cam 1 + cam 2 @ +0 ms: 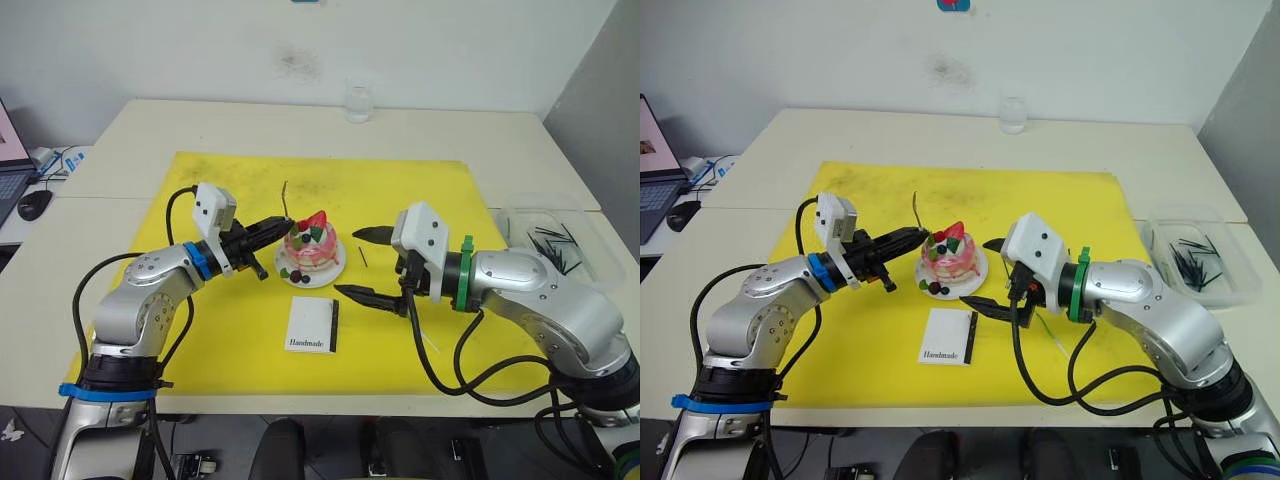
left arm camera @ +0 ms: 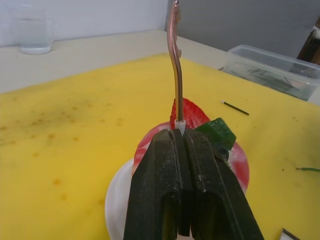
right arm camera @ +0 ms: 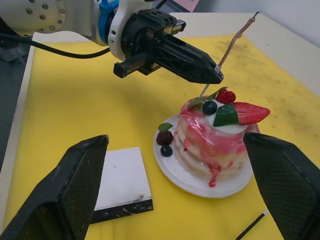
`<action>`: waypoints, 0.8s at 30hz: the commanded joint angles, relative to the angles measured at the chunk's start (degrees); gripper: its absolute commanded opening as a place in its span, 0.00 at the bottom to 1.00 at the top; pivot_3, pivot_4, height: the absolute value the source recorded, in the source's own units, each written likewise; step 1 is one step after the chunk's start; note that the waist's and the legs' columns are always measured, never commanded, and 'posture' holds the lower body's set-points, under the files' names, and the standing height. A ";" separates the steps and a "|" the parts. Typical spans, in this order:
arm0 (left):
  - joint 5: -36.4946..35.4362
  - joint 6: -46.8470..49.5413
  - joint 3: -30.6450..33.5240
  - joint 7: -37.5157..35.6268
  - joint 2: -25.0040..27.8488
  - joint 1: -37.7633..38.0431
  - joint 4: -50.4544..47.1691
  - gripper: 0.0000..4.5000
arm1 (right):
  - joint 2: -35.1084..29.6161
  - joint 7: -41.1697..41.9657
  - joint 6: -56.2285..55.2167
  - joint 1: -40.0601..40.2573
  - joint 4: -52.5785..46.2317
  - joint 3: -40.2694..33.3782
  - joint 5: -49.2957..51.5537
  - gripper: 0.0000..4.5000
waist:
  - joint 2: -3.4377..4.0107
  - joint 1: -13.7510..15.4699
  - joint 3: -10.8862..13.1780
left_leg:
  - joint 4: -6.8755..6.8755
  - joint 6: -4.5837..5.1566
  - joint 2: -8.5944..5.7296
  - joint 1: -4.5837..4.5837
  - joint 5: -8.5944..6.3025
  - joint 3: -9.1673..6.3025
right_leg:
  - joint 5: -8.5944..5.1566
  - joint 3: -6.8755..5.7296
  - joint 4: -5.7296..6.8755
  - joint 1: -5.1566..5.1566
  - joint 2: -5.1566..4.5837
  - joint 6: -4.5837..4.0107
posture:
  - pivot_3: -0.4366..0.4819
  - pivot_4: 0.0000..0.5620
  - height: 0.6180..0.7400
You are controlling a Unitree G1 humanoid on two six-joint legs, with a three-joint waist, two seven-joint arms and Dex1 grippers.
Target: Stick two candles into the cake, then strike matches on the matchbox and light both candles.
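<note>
Candle (image 3: 231, 46), pinkish-orange: pinched upright in closed left hand (image 3: 216, 75) above cake (image 3: 212, 135). Right hand (image 1: 363, 264): wide open, empty, beside plate (image 1: 335, 268).

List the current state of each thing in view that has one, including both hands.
Left hand: shut on the pinkish candle.
Pinkish candle: held upright, lower end at the cake top.
Right hand: open, empty.
Cake: upright on its plate.
Matchbox: closed, flat on the mat.
Plastic tub: lidless, holding dark sticks.

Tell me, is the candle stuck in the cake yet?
Cannot tell. The left gripper is shut on the candle, whose bottom end reaches the cake top.
</note>
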 commanded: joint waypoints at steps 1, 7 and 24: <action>2.40 -3.22 -0.52 -1.21 -0.79 0.60 0.18 0.00 | 0.37 0.27 -0.21 0.17 -2.02 -1.97 -0.15 0.99 | 0.00 0.00 0.00 | 0.00 0.00 0.00 0.00 0.00 0.00 | 0.00 0.00 0.00 0.00 0.00 0.00 | 0.48 0.27 1.00; 7.41 -9.79 -2.03 -2.36 -2.49 1.12 3.02 0.00 | 0.25 0.65 -0.06 0.57 -2.14 -2.36 -0.34 0.99 | 0.00 0.01 0.00 | 0.03 0.00 -0.01 0.03 0.00 0.01 | 0.00 0.01 0.02 0.03 0.00 0.00 | 0.48 0.27 1.00; 11.20 -15.04 -3.81 -3.53 -5.27 3.91 7.54 0.00 | 0.33 0.39 0.33 1.49 -2.89 -2.77 -0.46 0.99 | 0.01 0.04 -0.11 | 0.14 0.01 -0.01 0.21 0.01 0.00 | 0.06 -0.04 0.06 0.29 0.00 0.09 | 0.48 0.27 1.00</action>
